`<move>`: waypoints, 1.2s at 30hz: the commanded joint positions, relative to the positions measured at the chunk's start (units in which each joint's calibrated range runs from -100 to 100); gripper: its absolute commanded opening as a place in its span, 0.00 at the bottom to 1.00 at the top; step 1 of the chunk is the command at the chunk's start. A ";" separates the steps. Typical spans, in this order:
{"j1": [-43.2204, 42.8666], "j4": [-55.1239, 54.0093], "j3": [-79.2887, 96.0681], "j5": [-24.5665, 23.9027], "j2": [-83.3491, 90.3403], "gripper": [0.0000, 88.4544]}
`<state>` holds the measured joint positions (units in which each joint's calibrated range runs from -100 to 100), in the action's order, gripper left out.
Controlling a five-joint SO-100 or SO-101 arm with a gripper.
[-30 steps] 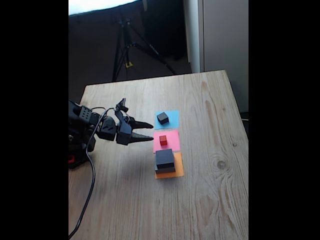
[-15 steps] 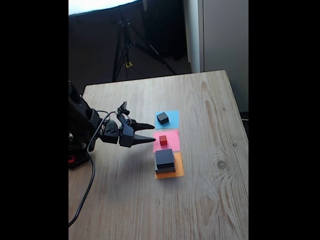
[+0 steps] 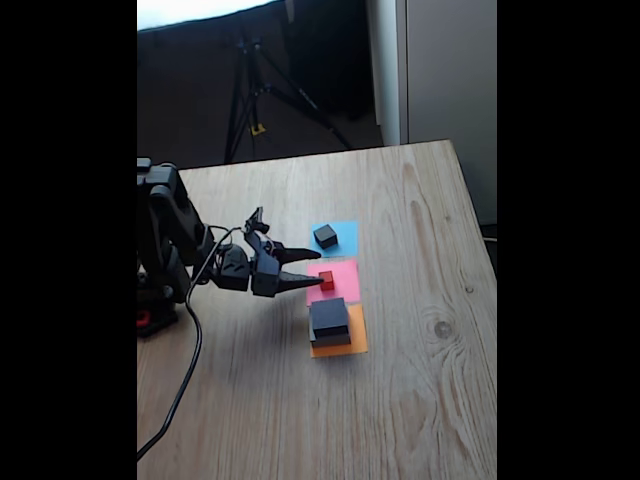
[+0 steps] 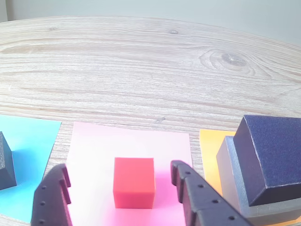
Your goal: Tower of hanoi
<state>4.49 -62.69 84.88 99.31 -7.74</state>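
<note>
A tiny red cube rests on the pink paper square. My gripper is open, its fingertips on either side of the red cube without touching it. The small black cube sits on the blue square. On the orange square the medium black block lies on top of the large flat grey block.
The wooden table stretches open to the right and toward the near edge. A black cable trails from the gripper's wrist to the near left. A tripod stands beyond the far edge.
The arm has stretched to the right and lowered; the open fingertips now reach the red cube on the pink square. The blocks have stayed in place.
</note>
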 commanded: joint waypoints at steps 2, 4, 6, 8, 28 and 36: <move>-0.94 -6.47 -2.69 0.69 -5.13 0.28; -0.86 -7.52 -3.97 0.69 -7.17 0.27; -0.69 -7.85 -5.51 0.69 -8.92 0.27; -0.52 -7.93 -6.97 0.69 -10.35 0.27; -0.02 -13.76 -8.33 0.69 -19.29 0.26; -0.19 -13.76 -9.15 0.69 -20.57 0.25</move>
<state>4.08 -75.42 76.62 99.31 -28.43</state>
